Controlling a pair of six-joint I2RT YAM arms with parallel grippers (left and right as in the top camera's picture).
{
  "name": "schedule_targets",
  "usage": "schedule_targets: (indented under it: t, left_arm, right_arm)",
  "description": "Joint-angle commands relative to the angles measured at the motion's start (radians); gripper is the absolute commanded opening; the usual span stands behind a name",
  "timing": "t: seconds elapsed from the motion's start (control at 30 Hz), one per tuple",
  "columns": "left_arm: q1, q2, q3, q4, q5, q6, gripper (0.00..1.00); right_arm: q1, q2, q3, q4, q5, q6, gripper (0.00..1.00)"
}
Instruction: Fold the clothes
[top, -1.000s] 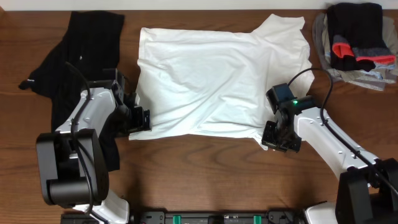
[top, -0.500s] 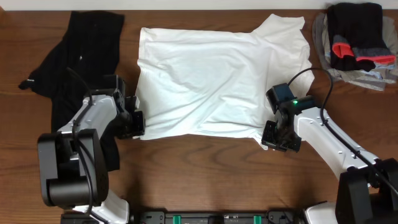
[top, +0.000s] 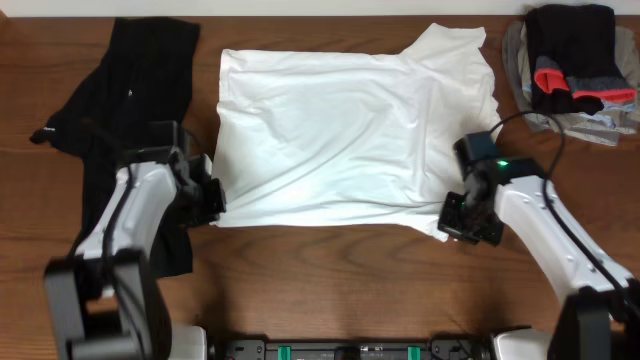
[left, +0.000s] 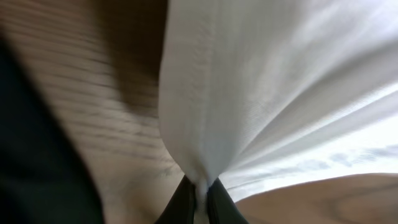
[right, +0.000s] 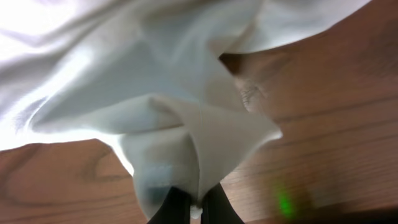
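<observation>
A white T-shirt (top: 340, 130) lies spread across the middle of the wooden table, folded into a rough rectangle. My left gripper (top: 212, 200) is shut on its lower left corner; in the left wrist view the white fabric (left: 249, 93) bunches down between the black fingers (left: 183, 202). My right gripper (top: 452, 218) is shut on the shirt's lower right corner, and the right wrist view shows a folded point of cloth (right: 205, 143) pinched between its fingers (right: 171, 208). A long black garment (top: 130, 110) lies loose at the left, partly under my left arm.
A pile of dark, red and grey clothes (top: 575, 70) sits at the far right corner. Bare wood (top: 330, 280) runs along the front of the table between the two arms.
My left gripper closed on the shirt's lower left corner and pulled it leftward. My right gripper, still shut on its corner, moved right, and the shirt's lower edge is drawn straighter.
</observation>
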Motion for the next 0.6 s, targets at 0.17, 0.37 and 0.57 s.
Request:
schedule_targets:
  t: [0.17, 0.37, 0.57]
  left_arm:
    - [0.018, -0.115, 0.008, -0.074, -0.008, -0.019, 0.06]
    - [0.015, -0.124, 0.008, -0.124, -0.004, -0.024, 0.06]
    - [0.014, -0.168, 0.008, -0.113, 0.0, -0.089, 0.06]
  right_arm:
    - [-0.085, -0.13, 0.013, -0.037, -0.08, -0.1, 0.01]
    - [-0.085, -0.207, 0.024, -0.085, -0.074, -0.104, 0.01]
    - [-0.085, -0.242, 0.049, -0.081, -0.034, -0.115, 0.01]
